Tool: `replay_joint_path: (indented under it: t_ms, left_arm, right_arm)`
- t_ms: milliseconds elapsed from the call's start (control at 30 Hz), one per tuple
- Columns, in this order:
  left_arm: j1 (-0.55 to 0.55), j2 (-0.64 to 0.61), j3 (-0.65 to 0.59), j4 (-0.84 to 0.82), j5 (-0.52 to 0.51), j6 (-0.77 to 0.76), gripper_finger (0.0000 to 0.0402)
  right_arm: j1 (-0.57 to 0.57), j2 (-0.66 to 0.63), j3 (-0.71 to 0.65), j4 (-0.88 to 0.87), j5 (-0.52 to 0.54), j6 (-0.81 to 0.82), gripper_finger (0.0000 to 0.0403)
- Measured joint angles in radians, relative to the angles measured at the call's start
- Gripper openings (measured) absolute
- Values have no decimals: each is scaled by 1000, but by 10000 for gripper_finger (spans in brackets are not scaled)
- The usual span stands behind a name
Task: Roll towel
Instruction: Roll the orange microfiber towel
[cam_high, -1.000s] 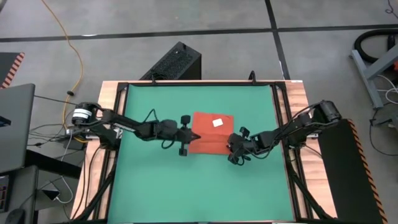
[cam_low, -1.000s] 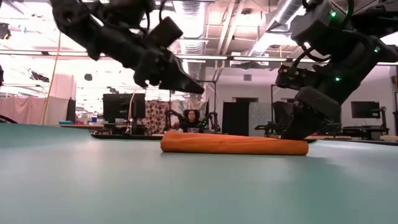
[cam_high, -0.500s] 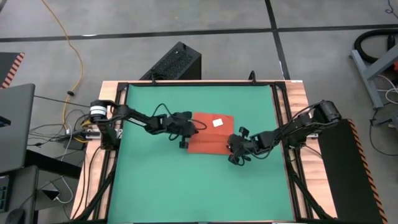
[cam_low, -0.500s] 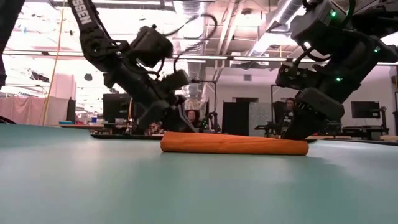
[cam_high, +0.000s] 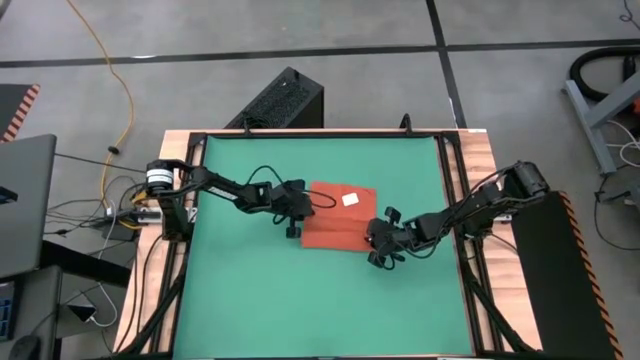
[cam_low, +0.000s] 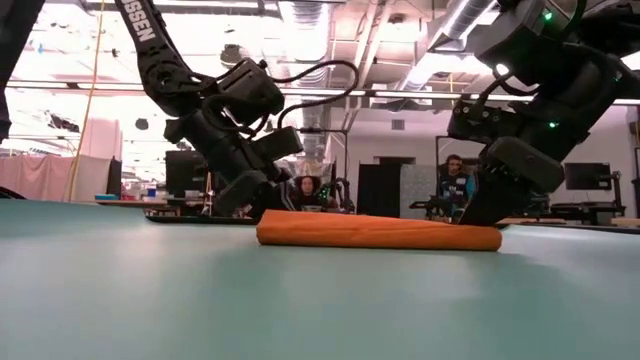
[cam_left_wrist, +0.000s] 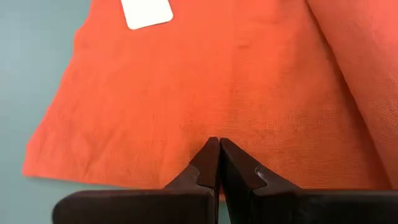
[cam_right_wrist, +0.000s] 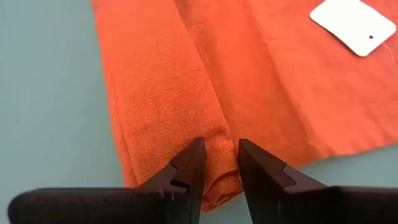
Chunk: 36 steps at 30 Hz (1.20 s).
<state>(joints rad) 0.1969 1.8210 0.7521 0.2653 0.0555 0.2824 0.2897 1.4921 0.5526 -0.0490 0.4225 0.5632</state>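
Observation:
The orange-red towel (cam_high: 335, 218) lies on the green mat (cam_high: 300, 300), with its white tag (cam_high: 351, 199) facing up on the flat far part. Its near part is rolled into a low roll (cam_low: 378, 232) that lies on the mat. My left gripper (cam_high: 300, 212) is shut and low at the towel's left edge. My right gripper (cam_high: 376, 244) is shut on the roll's right end. My left gripper's shut fingertips (cam_left_wrist: 211, 155) are on the towel's flat layer (cam_left_wrist: 217, 127), just inside its left edge. They come slanting down from the table's left. No cloth shows between the fingers. The towel lies flat on the mat there. My right gripper pinches the right end of the roll (cam_right_wrist: 219, 155) between its two fingers (cam_right_wrist: 191, 163). It holds several rolled layers. It comes slanting down from the table's right, with the fingers lying along the roll. The roll rests on the mat.
The mat's black frame and wooden border (cam_high: 455, 200) run round the work area. There is bare mat (cam_high: 300, 300) near and far of the towel. People (cam_low: 455, 180) and equipment show in the room beyond the table.
My left gripper has come down from above the towel and moved back left to the towel's left edge. My right gripper has kept its hold on the roll's right end and has hardly moved. The towel lies as before.

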Motion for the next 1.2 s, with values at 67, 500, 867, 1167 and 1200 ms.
replay_joint_path:
  t_ms: [67, 500, 867, 1167, 1200]
  left_arm:
    - [-1, -1, 3, -27, 1, -29, 0]
    - [-46, -2, 1, -57, -19, -105, 0]
    - [-50, 0, -2, -26, -37, -130, 0]
    - [-51, 1, -2, -20, -36, -143, 0]
    - [-51, 1, -2, -20, -36, -147, 0]
  right_arm:
    - [0, 0, 0, -5, 0, 20, 120]
    - [58, -30, -2, -48, 84, 95, 120]
    - [110, -194, -3, 34, 224, -5, 120]
    - [124, -31, -2, 296, 246, -150, 120]
    - [117, 0, -2, 319, 244, -151, 120]
